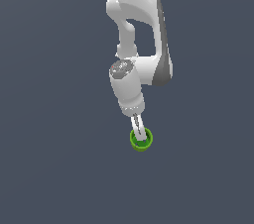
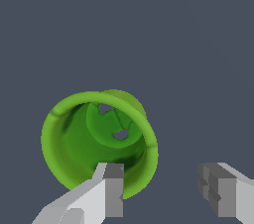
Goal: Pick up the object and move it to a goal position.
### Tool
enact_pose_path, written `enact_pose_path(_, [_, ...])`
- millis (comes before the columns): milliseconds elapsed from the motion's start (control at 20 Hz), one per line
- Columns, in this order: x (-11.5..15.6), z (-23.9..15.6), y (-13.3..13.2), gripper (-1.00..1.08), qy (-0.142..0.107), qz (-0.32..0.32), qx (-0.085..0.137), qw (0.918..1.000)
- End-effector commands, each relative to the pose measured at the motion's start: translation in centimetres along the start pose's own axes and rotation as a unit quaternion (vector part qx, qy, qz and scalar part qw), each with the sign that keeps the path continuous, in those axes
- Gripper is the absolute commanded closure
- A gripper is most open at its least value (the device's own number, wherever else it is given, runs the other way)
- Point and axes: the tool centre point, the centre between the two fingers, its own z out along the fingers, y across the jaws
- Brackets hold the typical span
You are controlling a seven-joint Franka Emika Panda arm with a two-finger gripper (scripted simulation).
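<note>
A: Status?
B: Cup (image 1: pixel 141 139) sits on the table (image 1: pixel 54 168), near centre of the exterior view, right under the arm (image 1: pixel 139 64). Not lifted yet by my read.

A: Hand?
B: Hand (image 2: pixel 166 188) is spread. In the wrist view one finger (image 2: pixel 111 191) overlaps the cup's rim and the other stands clear outside the wall. Can't tell whether anything touches.

A: Left to do?
B: Close on the wall, lift, carry. No goal marker visible in either view.

A: Room?
B: Bare table around the cup in both views, no table edges shown.
</note>
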Motion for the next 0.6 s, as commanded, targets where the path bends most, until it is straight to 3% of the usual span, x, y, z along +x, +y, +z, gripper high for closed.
enact_pose_path(0, [0.02, 0.16, -0.06, -0.2, -0.001, 0.016, 0.002, 0.9999])
enact_pose_path(550, [0.02, 1.15, -0.09, -0.2, -0.002, 0.025, 0.003, 0.9997])
